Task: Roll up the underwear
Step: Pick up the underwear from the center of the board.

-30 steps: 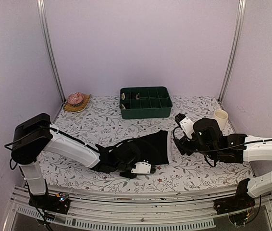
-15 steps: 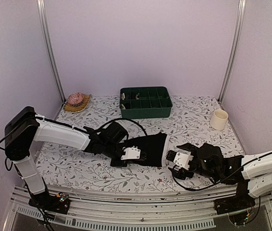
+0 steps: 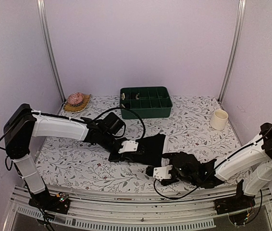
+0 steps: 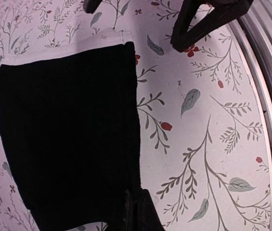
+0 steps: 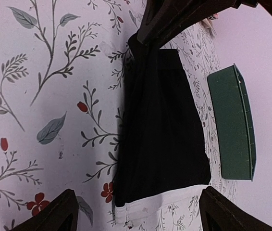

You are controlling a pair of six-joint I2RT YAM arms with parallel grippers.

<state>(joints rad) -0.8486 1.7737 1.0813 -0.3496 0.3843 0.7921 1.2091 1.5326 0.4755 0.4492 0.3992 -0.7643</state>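
Observation:
One pair of underwear lies flat mid-table: black with a white waistband at its right end. No orange tag or stripes show, and no second pair is in view. My left gripper is shut on the near-left corner of the fabric; its closed fingers sit at that hem corner. My right gripper is wide open and empty, low over the table just in front of the waistband's near corner. In the right wrist view its fingers straddle the waistband and black cloth.
A green divided bin stands behind the underwear and also shows in the right wrist view. A cream cup is at the right. A pink object on a wicker mat is at back left. The table's metal front rail is close.
My right arm swung from the right side down to the front, its open gripper now by the waistband. My left gripper moved back and left along the underwear's left end.

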